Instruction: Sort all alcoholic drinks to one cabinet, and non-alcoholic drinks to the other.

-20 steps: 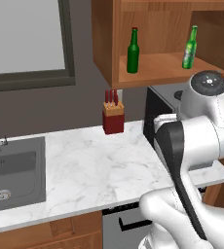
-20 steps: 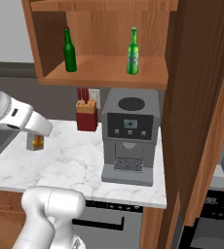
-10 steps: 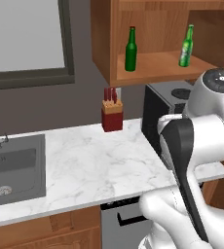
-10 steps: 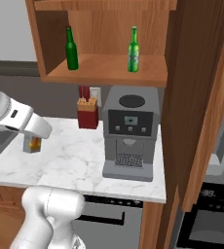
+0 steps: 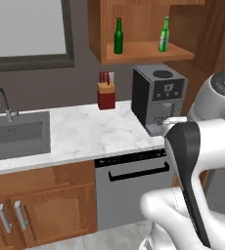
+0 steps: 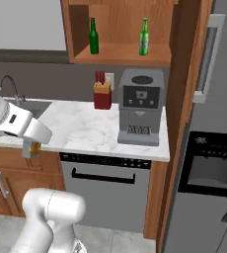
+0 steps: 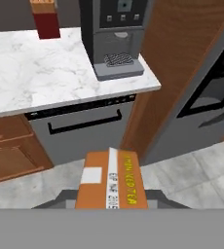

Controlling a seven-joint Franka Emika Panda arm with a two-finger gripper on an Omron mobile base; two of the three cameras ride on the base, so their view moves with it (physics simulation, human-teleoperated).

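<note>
Bottles, dark green [image 5: 118, 36] and bright green [image 5: 164, 34], stand in the wide cabinet [image 5: 139, 51]. The claw [image 7: 111, 194] is clenched on an orange labelled carton [image 7: 111, 179], apparently a non-alcoholic drink left to shelve.

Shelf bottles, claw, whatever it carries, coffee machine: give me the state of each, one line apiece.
Darker green bottle: upright on the open cabinet shelf.
Bright green bottle: upright, same shelf, apart from the other.
Claw: shut on an orange carton.
Orange carton: held off the counter, over the floor.
Coffee machine: standing on the counter, nothing under its spout.
</note>
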